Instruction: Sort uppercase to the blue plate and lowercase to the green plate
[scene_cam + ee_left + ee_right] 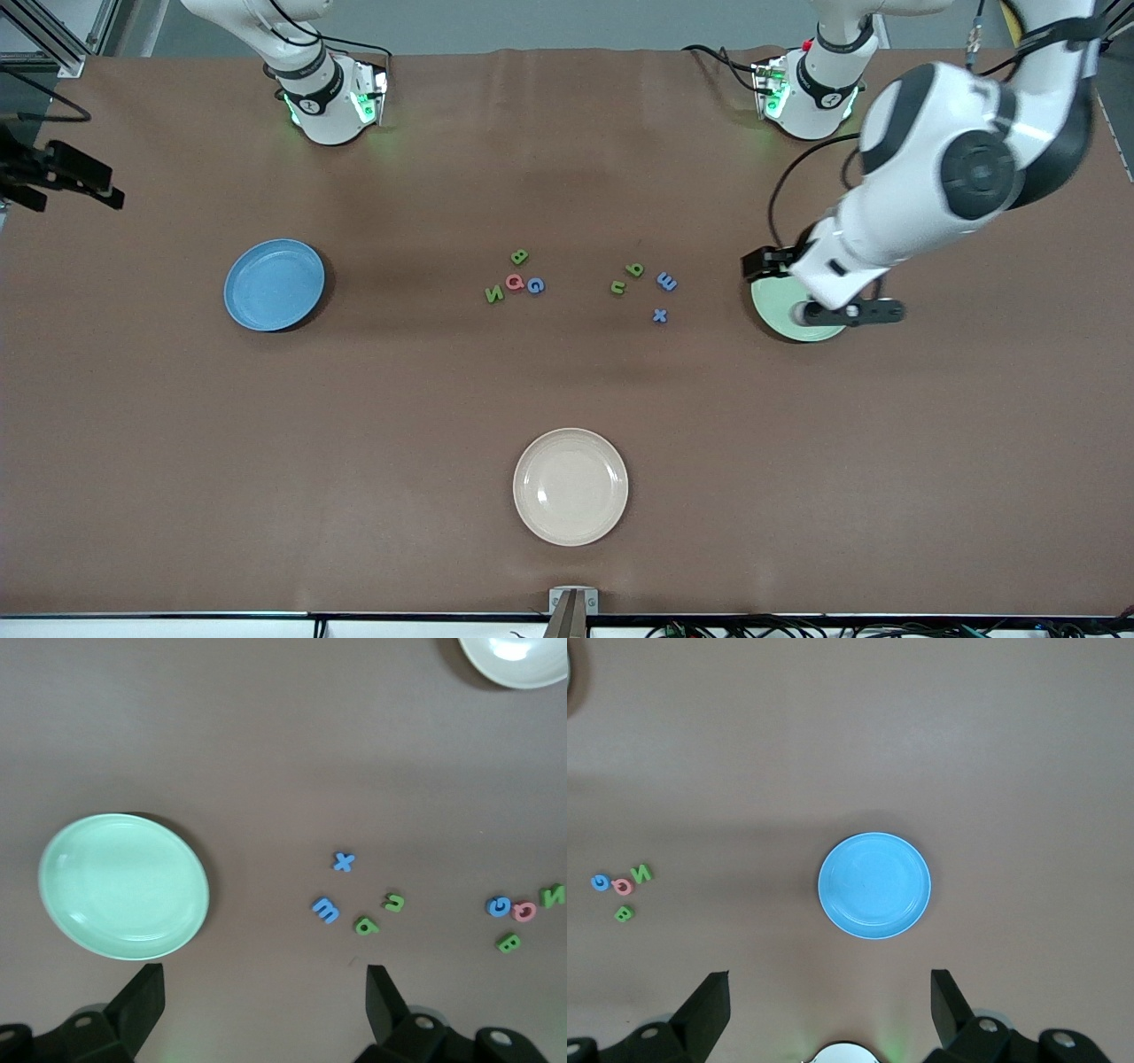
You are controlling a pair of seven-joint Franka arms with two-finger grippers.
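Your left gripper [261,1005] hangs over the table just beside the green plate [780,323], fingers spread wide and holding nothing. The green plate, bare, sits toward the left arm's end of the table and serves as the marker for everything else.

Nearest the green plate lie your four lowercase letters, loosely grouped on the brown table [354,425]: the blue m [666,282] closest to it, the blue x [659,315] a little nearer the front camera, then the green q [634,269] and green u [618,286]. None touches the plate.

Well apart from the green plate, past the lowercase group toward the right arm's end, the uppercase letters cluster tightly: blue G [535,285], red Q [514,282], green N [494,293] and green B [519,257].

The blue plate [274,284] lies farther still, toward the right arm's end, bare. Your right gripper [830,1005] waits high over it, fingers spread and empty.

A cream plate [570,486] sits well apart from the green plate, nearer the front camera.
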